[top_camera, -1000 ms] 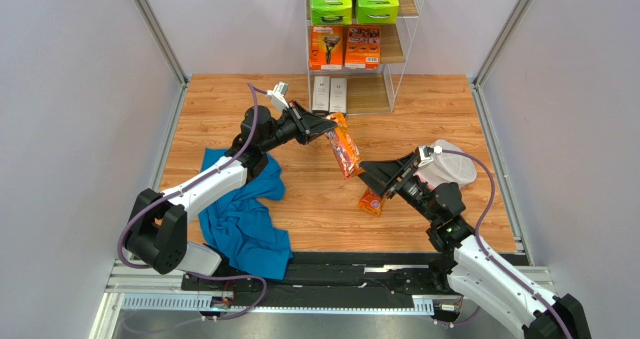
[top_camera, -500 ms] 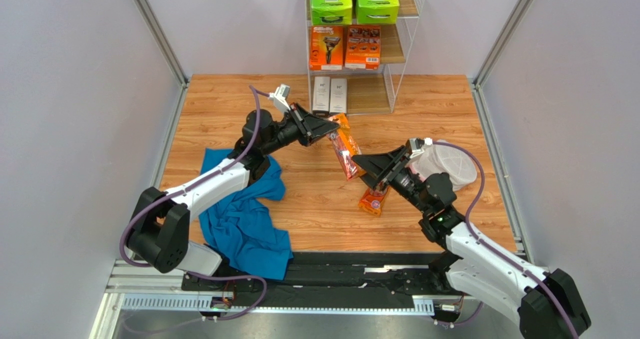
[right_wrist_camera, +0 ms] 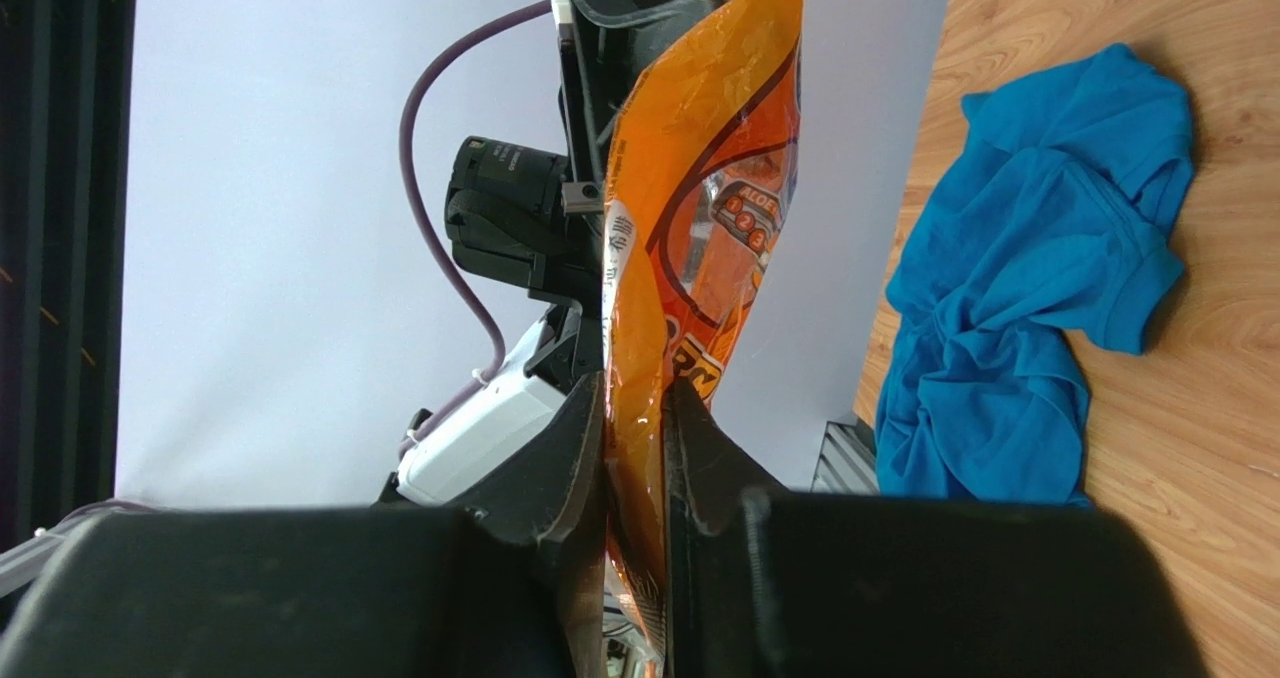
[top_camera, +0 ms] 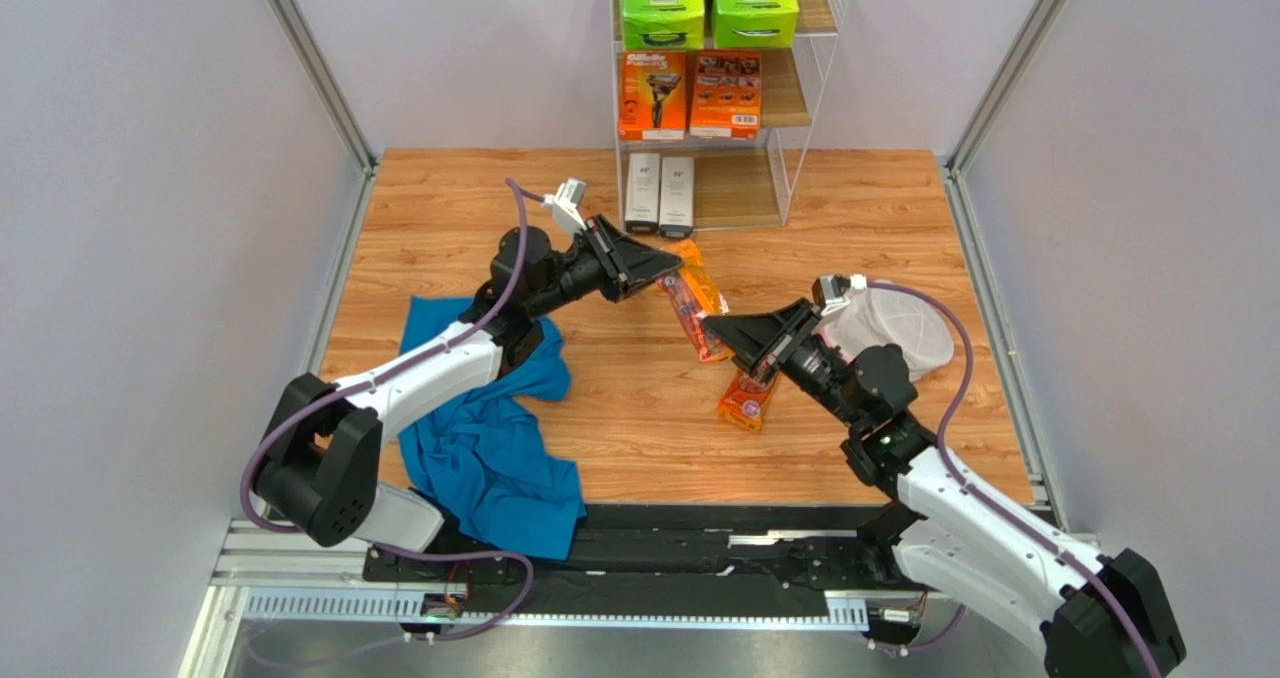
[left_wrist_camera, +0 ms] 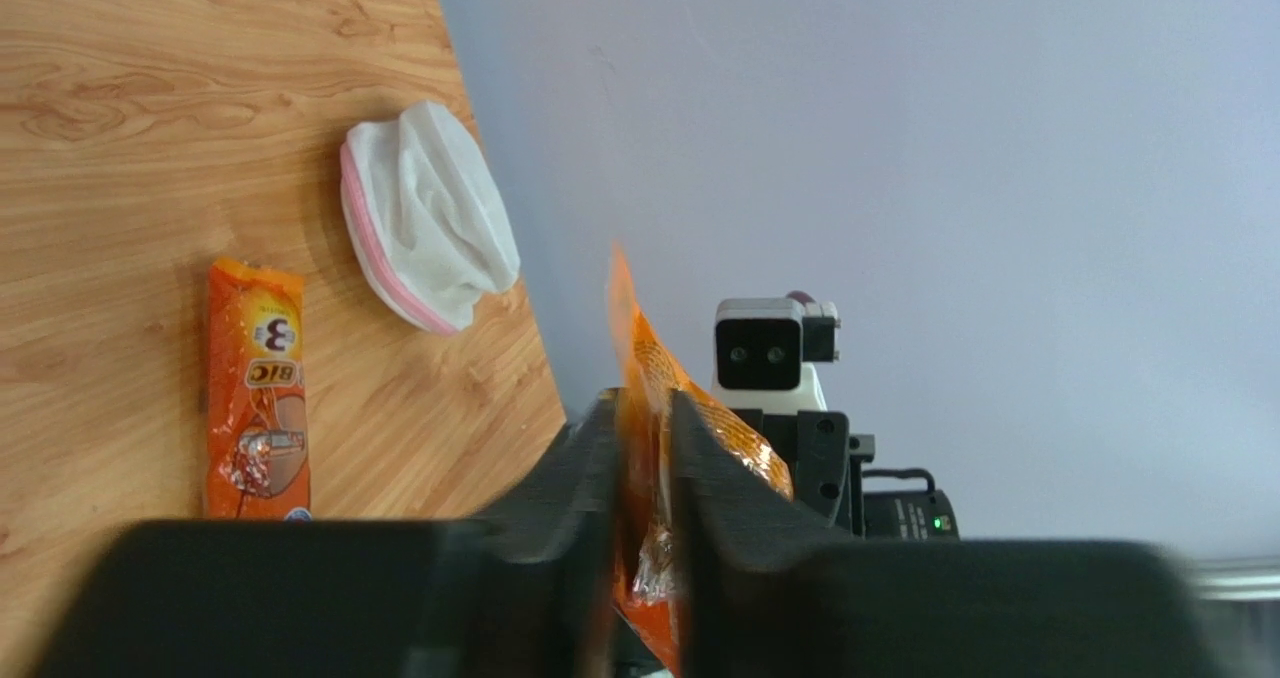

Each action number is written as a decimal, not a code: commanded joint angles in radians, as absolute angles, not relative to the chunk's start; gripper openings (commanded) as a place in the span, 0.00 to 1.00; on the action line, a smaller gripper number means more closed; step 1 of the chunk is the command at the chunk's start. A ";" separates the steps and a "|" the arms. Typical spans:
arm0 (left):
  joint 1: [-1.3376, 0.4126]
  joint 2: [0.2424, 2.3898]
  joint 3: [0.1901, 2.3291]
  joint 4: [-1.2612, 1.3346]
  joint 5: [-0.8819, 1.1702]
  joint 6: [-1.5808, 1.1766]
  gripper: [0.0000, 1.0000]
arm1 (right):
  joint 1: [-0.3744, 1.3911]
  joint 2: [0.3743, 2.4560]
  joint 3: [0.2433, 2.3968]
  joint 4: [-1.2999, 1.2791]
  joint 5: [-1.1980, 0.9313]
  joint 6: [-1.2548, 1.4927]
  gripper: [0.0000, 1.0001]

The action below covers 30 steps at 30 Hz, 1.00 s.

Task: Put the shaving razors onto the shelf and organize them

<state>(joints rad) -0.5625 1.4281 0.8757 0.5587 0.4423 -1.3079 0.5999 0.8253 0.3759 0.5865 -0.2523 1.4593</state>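
An orange razor pack (top_camera: 694, 306) hangs in the air between both arms, over the middle of the table. My left gripper (top_camera: 676, 269) is at its top end, jaws slightly parted with the pack (left_wrist_camera: 631, 333) between them. My right gripper (top_camera: 718, 333) is shut on its lower end, the pads pinching the orange film (right_wrist_camera: 706, 183). A second orange pack (top_camera: 745, 401) lies flat on the wood below the right gripper. The shelf (top_camera: 796, 123) at the back holds black boxes with green ends (top_camera: 706, 15), orange boxes (top_camera: 688, 93) and slim white boxes (top_camera: 661, 191).
A blue cloth (top_camera: 489, 431) lies crumpled at the front left, under the left arm. A round white pink-rimmed mesh item (top_camera: 902, 333) sits at the right, behind the right wrist. Grey walls close in both sides.
My right gripper moved left and up to the hanging pack's lower end and closed on it. My left gripper's jaws loosened on the top end. The pack tilted a little.
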 commanded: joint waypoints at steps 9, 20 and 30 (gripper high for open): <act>-0.529 1.226 0.914 0.045 0.237 -0.973 0.71 | 0.537 0.889 0.423 0.351 -0.204 1.290 0.00; -0.511 0.942 0.865 -0.356 0.064 -0.838 0.87 | 0.338 1.337 0.662 0.479 -0.385 1.161 0.00; -0.511 0.896 0.747 -0.334 0.167 -0.831 0.87 | 0.207 1.741 0.972 0.610 -0.503 1.213 0.00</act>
